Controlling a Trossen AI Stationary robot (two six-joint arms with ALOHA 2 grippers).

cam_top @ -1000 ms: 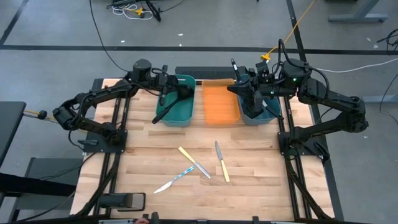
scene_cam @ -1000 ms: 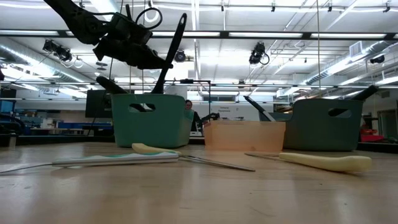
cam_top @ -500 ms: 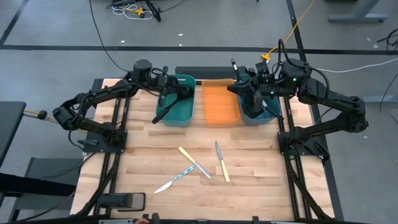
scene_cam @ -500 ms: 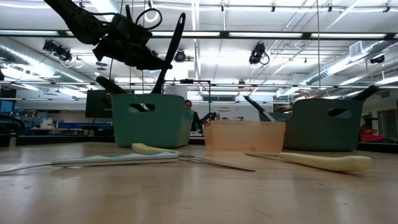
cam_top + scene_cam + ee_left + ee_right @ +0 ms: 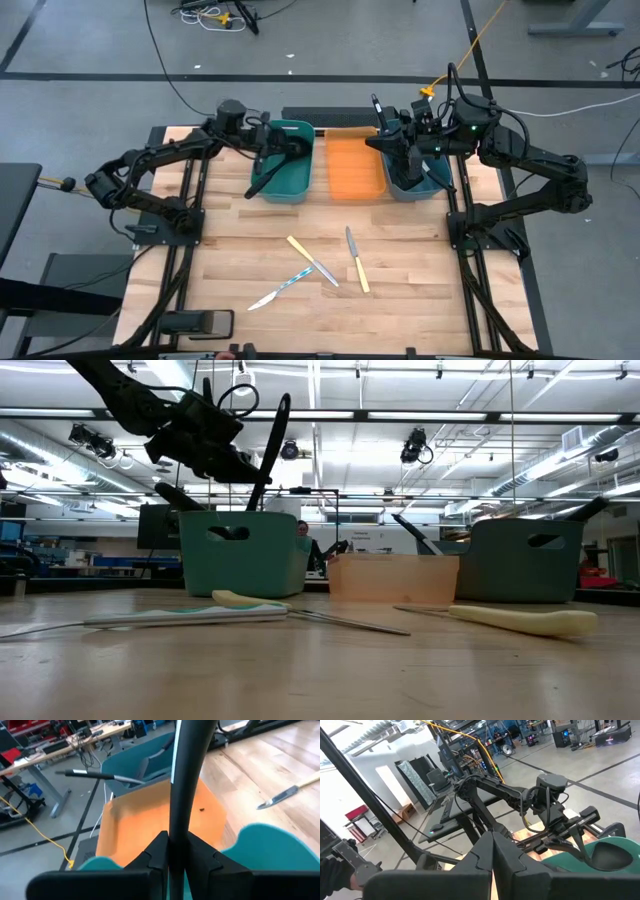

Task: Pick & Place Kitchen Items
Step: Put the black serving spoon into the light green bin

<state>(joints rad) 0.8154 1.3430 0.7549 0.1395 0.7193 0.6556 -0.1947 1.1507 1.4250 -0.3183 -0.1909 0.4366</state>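
My left gripper (image 5: pixel 283 148) hangs over the left teal bin (image 5: pixel 300 192), shut on a long black utensil (image 5: pixel 278 425) that stands steeply, its upper end leaning toward the right. My right gripper (image 5: pixel 398 150) hovers over the right teal bin (image 5: pixel 441 180). In its wrist view the fingers (image 5: pixel 492 847) are shut, with nothing visible between them. Three knives lie flat on the wood near the front. Two have pale yellow handles (image 5: pixel 300 248) (image 5: pixel 361 277) and one a light-blue handle (image 5: pixel 292 282). My left gripper pinches the black utensil's shaft (image 5: pixel 174 827), about mid-length, between its two fingers. The fingers come from the table's left, slanting down, and lie across the shaft. The utensil is lifted and steeply tilted. Its lower end (image 5: pixel 256 506) dips behind the left bin's rim.
An orange tray (image 5: pixel 355 170) sits between the two bins. Black handles stick up out of the right bin (image 5: pixel 412 532) (image 5: pixel 590 507), and another out of the left bin (image 5: pixel 172 494). Bare wood lies around the knives toward the near edge.
My left gripper has sunk a little toward the left bin and carried the black utensil with it. The utensil's upper end now stands slightly lower and farther left.
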